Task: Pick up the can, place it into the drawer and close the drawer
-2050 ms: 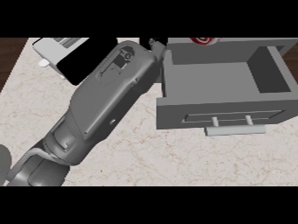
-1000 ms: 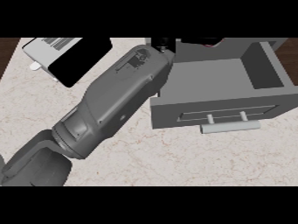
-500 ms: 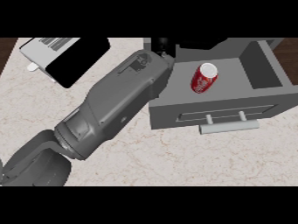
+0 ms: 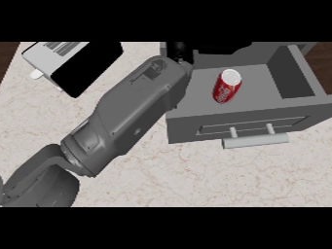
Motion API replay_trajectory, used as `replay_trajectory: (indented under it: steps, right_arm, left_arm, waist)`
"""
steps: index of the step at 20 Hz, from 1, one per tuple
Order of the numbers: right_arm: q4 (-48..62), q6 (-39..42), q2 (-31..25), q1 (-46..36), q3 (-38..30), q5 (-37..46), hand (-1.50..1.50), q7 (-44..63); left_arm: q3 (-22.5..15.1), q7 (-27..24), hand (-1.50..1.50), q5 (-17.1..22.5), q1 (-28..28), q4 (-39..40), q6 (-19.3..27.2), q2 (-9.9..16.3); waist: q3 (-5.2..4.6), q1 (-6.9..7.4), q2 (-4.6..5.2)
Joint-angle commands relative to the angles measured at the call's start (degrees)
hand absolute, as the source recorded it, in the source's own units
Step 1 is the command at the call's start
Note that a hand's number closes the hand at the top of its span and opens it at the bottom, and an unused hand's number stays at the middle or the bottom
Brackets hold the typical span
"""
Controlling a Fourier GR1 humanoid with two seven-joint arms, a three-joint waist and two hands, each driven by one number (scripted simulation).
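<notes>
One red can (image 4: 227, 88) lies inside the open drawer (image 4: 298, 82), at your right, far side of the counter (image 4: 197, 175). You see one grey forearm (image 4: 129, 114) reaching across to the drawer's far left corner; its black hand (image 4: 177, 49) is mostly hidden, so I cannot tell its fingers.

Can (image 4: 227, 87) lying inside the open drawer (image 4: 298, 80) at the right of the counter (image 4: 197, 175); drawer handle (image 4: 254, 140) at its near face. Left forearm (image 4: 125, 116) crossing diagonally from the lower left, its hand (image 4: 177, 50) at the drawer's far left corner. Toaster (image 4: 71, 61) at the far left
</notes>
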Motion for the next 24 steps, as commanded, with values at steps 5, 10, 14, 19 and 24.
replay_trajectory:
  steps: [5,10,14,19,24]
  right_arm:
    - [-2.63,5.83,-1.02,-2.36,1.77,14.07,-1.50,-9.81]
    - [-5.95,5.20,-1.25,-5.13,5.30,21.59,-1.50,-11.38]
    - [-7.89,3.74,-1.31,-9.39,12.06,33.74,-1.50,-11.14]
    - [-0.92,1.17,-3.29,-17.25,19.55,47.79,-1.50,-12.48]
    - [7.18,-4.33,-1.70,-20.22,28.46,62.79,-1.50,-18.35]
  left_arm:
    - [-0.27,-3.59,-1.50,2.85,0.11,-3.20,0.20,0.00]
    - [1.64,-6.53,-1.50,3.34,-2.05,0.47,-1.78,0.00]
    - [0.70,-7.41,-1.50,3.47,-2.85,-1.29,1.02,0.00]
    - [0.67,-4.14,-1.50,5.03,-1.93,-3.17,1.26,0.00]
    - [1.53,-3.78,-1.50,4.74,-1.23,-2.45,0.59,0.01]
  waist:
    - [0.01,1.49,-0.17]
    - [-0.04,2.03,0.01]
    - [-0.09,3.59,-0.18]
    - [-0.11,5.10,-0.50]
    - [-0.08,5.36,-0.56]
